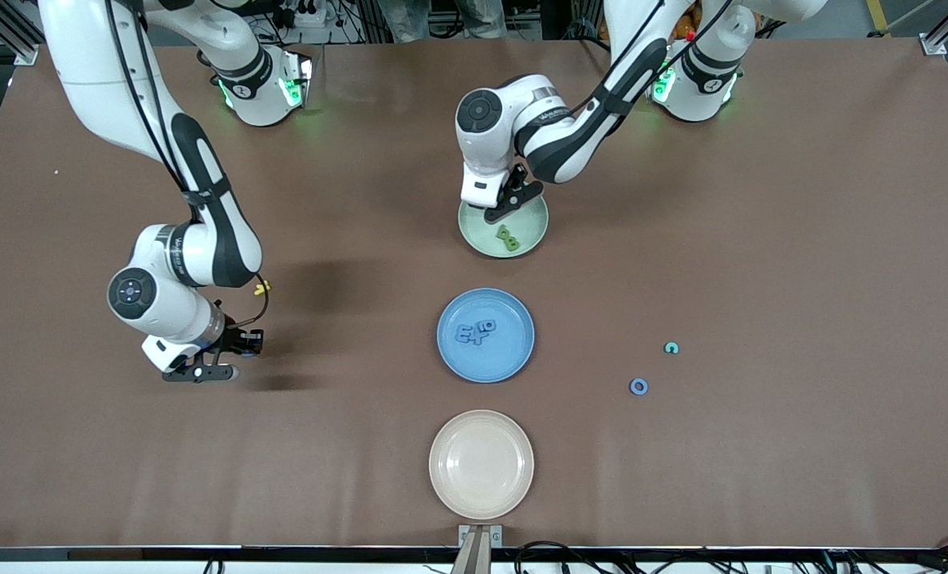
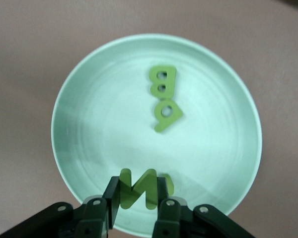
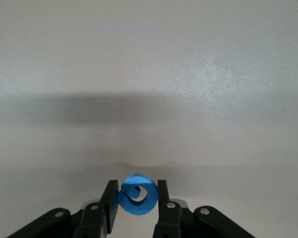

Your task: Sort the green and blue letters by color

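Overhead, the left gripper (image 1: 504,209) is hanging over the green plate (image 1: 531,231), which is carrying three green letters (image 1: 509,239); nearer the camera the blue plate (image 1: 513,359) is holding a cluster of blue letters (image 1: 475,332), and nearest of all the cream plate (image 1: 481,498) is sitting bare; toward the left arm's end of the surface (image 1: 761,239) a blue ring letter (image 1: 639,387) and a teal letter (image 1: 670,347) are lying near each other; the right gripper (image 1: 234,355) is sitting low over the right arm's end, with a yellow letter (image 1: 261,288) beside that arm.

Left wrist: the fingers (image 2: 111,198) are closing on a green N (image 2: 139,188) above the plate's rim (image 2: 57,129); a B (image 2: 162,82) and a second letter (image 2: 166,115) are lying touching on the plate.

Right wrist: the fingers (image 3: 109,203) are pinching a round blue letter (image 3: 136,194) over bare surface (image 3: 149,74).
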Robot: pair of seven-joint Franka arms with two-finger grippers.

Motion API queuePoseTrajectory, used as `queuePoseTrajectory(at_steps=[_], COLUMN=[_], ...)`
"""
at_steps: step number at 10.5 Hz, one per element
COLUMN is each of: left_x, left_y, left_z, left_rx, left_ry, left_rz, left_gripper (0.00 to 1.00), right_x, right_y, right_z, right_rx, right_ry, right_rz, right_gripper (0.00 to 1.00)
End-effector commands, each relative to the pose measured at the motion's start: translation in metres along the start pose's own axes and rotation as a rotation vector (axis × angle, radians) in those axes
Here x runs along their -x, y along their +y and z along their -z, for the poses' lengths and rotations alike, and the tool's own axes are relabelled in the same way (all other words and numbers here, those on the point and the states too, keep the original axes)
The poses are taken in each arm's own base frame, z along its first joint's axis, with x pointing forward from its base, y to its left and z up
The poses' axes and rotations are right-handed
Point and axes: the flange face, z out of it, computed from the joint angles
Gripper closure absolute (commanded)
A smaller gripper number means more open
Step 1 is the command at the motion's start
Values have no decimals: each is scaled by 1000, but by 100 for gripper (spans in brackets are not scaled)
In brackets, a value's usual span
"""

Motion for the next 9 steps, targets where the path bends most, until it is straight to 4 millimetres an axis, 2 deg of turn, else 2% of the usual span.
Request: queuePoseTrajectory(at_steps=[1,3,5,7,8,9], left_x=[5,-9,-62,-159,-215,-260], left_y=[3,2,-1,-13,-30,-49], left_z=[0,5,20,50,61,62], left_rx=[-18,-11,7,26,34,35], left_ry=[-14,-7,-3,10,38,61], left_rz=[16,36,113,242,303,333], left_gripper=[0,0,0,0,0,0], right_x=[-2,-5,-1,6,10,12], right_y=[-50,-97,-140,-197,-227,-251], right_z=[24,34,39,49,48,47], right_rx=[-42,-83,-104,-125,-140,-158], right_ry=[4,14,19,30,26,22], right_rz=[-194,-317,-357,-399,-421,-449], right_gripper=[100,100,100,100,100,100])
